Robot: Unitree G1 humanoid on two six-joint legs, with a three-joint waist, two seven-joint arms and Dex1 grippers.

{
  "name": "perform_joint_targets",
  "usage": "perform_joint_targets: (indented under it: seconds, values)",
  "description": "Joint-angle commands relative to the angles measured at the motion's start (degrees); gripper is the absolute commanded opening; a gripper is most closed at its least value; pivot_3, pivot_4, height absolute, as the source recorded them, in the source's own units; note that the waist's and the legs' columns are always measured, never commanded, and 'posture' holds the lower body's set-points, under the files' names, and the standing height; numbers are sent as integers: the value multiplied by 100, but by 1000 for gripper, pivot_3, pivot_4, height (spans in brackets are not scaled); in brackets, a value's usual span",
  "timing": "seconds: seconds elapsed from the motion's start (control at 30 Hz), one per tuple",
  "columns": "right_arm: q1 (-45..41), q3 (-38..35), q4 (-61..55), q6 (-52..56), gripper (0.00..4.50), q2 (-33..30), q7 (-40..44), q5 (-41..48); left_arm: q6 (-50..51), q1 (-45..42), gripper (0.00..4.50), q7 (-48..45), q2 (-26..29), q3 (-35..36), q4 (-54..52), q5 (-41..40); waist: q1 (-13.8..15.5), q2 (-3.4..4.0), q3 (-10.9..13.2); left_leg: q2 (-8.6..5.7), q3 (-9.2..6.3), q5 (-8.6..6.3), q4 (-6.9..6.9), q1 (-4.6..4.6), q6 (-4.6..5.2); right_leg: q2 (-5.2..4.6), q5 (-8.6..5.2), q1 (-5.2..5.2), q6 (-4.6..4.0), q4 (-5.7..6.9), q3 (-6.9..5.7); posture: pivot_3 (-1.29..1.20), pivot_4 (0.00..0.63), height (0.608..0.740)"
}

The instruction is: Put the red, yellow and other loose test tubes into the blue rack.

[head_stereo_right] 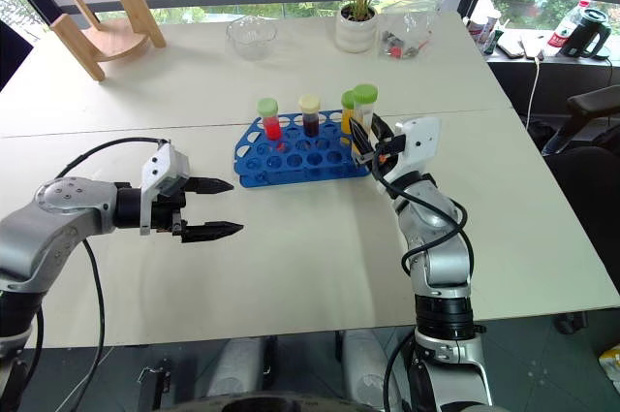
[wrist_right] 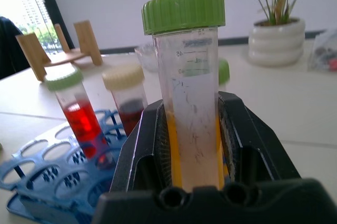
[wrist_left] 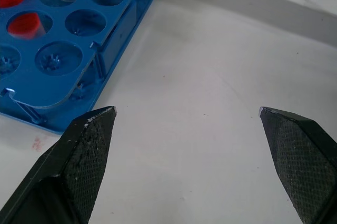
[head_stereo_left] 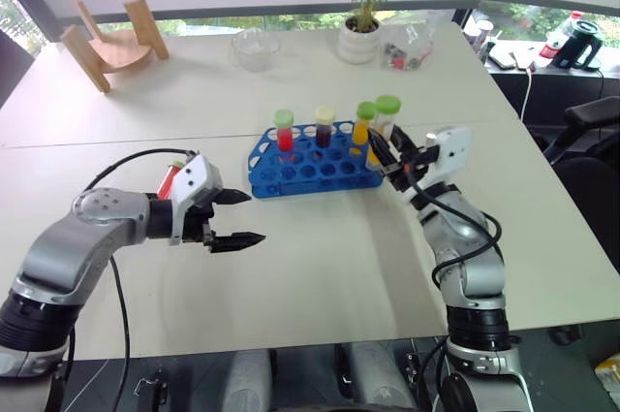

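Observation:
The blue rack (head_stereo_left: pixel 310 165) stands mid-table. Upright in it are a red tube (head_stereo_left: pixel 284 133) with a green cap, a dark tube (head_stereo_left: pixel 325 128) with a cream cap and a yellow tube (head_stereo_left: pixel 362 127) with a green cap. At the rack's right end my right gripper (head_stereo_left: pixel 386 150) is shut on a clear tube (wrist_right: pixel 189 103) with a green cap, held upright. Its lower end shows below the fingers. My left gripper (head_stereo_left: pixel 237 216) hovers open and empty over bare table, just left of the rack's front corner (wrist_left: pixel 47 76). A small red thing (head_stereo_left: pixel 168 179) peeks out behind my left hand.
At the back of the table stand a wooden stand (head_stereo_left: pixel 111 44), a glass bowl (head_stereo_left: pixel 255 48), a potted plant (head_stereo_left: pixel 360 34) and a clear bag (head_stereo_left: pixel 407 44). A black jug (head_stereo_left: pixel 578 44) and clutter sit on a counter past the table's right edge.

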Motion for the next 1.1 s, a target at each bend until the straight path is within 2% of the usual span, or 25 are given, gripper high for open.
perform_joint_targets:
  seconds: [0.03, 0.4, 0.63, 0.7, 0.73, 0.87, 1.03, 1.1]
  values:
    - [-101, 64, 197, -353, 840, -22, -54, -43, -74, 17, 4500, -7, -1, 33, -147, 22, -6, -1, 0, 1, 0, 0, 0, 1, 0, 0, 0, 0, 0, 0, 0, 0, 150, 740]
    - [-318, 237, 974, -840, 840, -106, -30, -70, -81, 277, 4500, 197, -163, 84, -227, 43, 6, -6, -4, 1, 0, 0, 5, 3, 0, -1, 1, 5, 0, 1, 0, 0, 150, 740]
    - [-255, 297, 1082, -1074, 840, -182, -49, -164, -78, 393, 4500, 291, -215, 121, -302, 37, -4, -7, -4, 1, 1, 0, 5, 6, 0, -1, 1, 5, 0, 5, 1, 0, 150, 740]
    - [-194, 291, 974, -1064, 1903, -213, -57, -149, -83, 417, 4500, 308, -223, 126, -317, 35, 3, -6, -4, 1, 0, 0, 5, 6, 0, -1, 1, 5, 0, 5, 1, 0, 150, 740]
    - [-126, 298, 836, -1015, 2282, -246, -47, -136, -84, 421, 4500, 304, -225, 132, -312, 30, 6, -7, -4, 1, 0, 0, 5, 6, 0, -1, 1, 5, 0, 5, 1, 0, 150, 740]
    - [120, 392, 86, -534, 4438, -453, 114, 13, -118, 392, 4500, 285, -279, 132, -221, 17, 12, -6, -4, 1, 0, 0, 3, 4, 0, -1, 1, 5, -1, 3, 1, 0, 150, 740]
    - [184, 152, -747, 322, 4486, -973, 303, 286, -225, 316, 4500, 335, -460, 29, -176, 109, 9, -6, -4, 1, 0, 0, 7, 5, 0, -1, 2, 5, 0, 6, 1, 0, 150, 740]
    - [122, -49, -1204, 1158, 4486, -1683, 719, 597, -132, 285, 4500, 236, -411, 79, -313, 4, 35, -5, -3, 1, 0, 0, 6, 4, 0, -1, 2, 5, 0, 4, 1, 0, 150, 740]
